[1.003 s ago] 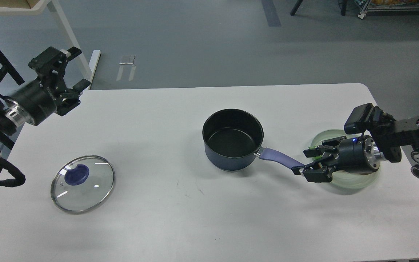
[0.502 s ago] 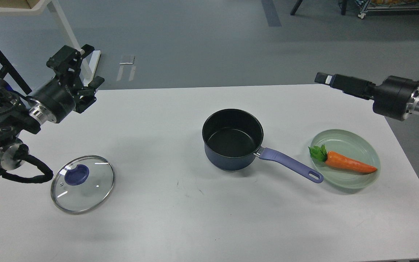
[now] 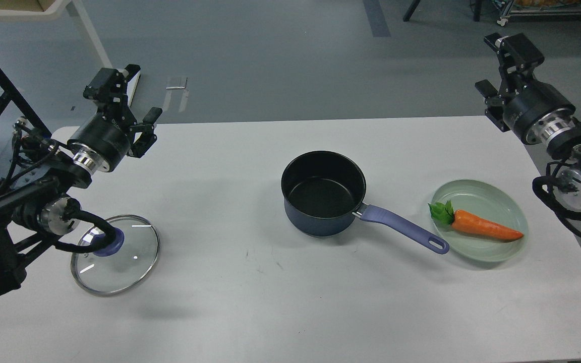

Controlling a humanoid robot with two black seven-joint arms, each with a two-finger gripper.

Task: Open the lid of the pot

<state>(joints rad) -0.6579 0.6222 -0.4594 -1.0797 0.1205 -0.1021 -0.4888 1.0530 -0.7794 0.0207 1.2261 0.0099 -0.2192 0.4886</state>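
The pot, a dark blue saucepan with a black inside, stands uncovered at the table's middle. Its purple-blue handle points right toward a plate. The pot lid, clear glass with a metal rim, lies flat on the table at the front left. My left arm's cable crosses its purple-blue knob. My left gripper is open and empty, raised above the table's far left corner, well behind the lid. My right gripper is open and empty, raised beyond the far right corner.
A pale green plate with an orange carrot sits right of the pot, close to the handle's end. The white table ends at a rounded far right corner. A white stand and black frame are on the floor at the left.
My right gripper left the pot handle's end, rose and swung back to the far right. My left gripper moved right and a little farther back. Pot and lid have not moved.
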